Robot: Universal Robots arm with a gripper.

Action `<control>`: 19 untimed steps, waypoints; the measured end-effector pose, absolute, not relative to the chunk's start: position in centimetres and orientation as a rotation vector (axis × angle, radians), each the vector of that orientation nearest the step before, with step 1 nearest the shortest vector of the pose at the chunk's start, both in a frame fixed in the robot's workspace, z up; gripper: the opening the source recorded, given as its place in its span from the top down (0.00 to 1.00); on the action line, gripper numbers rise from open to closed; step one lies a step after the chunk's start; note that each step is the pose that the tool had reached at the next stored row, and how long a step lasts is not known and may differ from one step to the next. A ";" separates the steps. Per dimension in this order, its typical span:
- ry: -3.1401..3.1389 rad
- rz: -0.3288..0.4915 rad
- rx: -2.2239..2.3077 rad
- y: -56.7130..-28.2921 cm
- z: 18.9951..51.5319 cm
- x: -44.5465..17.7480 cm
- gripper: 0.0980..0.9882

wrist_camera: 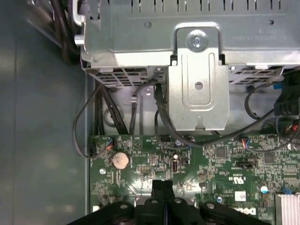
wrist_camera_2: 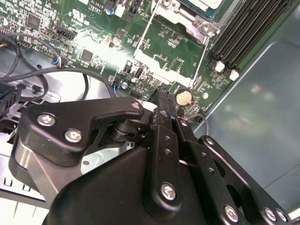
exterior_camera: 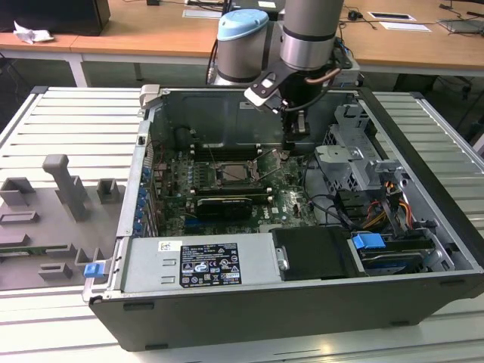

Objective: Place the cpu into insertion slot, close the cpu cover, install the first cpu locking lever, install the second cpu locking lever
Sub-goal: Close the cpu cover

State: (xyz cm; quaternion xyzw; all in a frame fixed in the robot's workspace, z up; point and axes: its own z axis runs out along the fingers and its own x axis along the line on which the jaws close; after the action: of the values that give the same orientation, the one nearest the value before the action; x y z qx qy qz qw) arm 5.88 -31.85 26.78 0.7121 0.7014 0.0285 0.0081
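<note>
Apparently, only the first step is done. The slot [exterior_camera: 231,175] sits in the green board [exterior_camera: 290,195] of the open case [exterior_camera: 265,321], which lies on the table [exterior_camera: 68,121]; the slot is on the side of the case toward the table's far edge. In the second wrist view, a pale flat face at the slot looks to me like the cpu [wrist_camera_2: 202,3], so I judge that it is already seated, though little of it shows. The cover [wrist_camera_2: 154,74] is not closed: its frame lies folded out beside the slot, and green board shows through its window. With the cover open, both levers must be left to do; I cannot make them out clearly. The end effector [wrist_camera: 162,185] hangs over the board near the round battery [wrist_camera: 121,160], apart from the slot. Its fingers are pressed together, and I see nothing between them.
</note>
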 end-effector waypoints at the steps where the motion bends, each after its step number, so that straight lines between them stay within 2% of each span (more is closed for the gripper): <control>1: 2.192 0.089 2.226 -31.9 26.8 5.9 0.99; 19: 2.193 0.089 2.226 -32.0 25.9 6.0 0.99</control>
State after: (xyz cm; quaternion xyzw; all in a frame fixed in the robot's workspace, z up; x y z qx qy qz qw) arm 6.04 -32.01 25.87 0.7120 0.7015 0.0284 0.0079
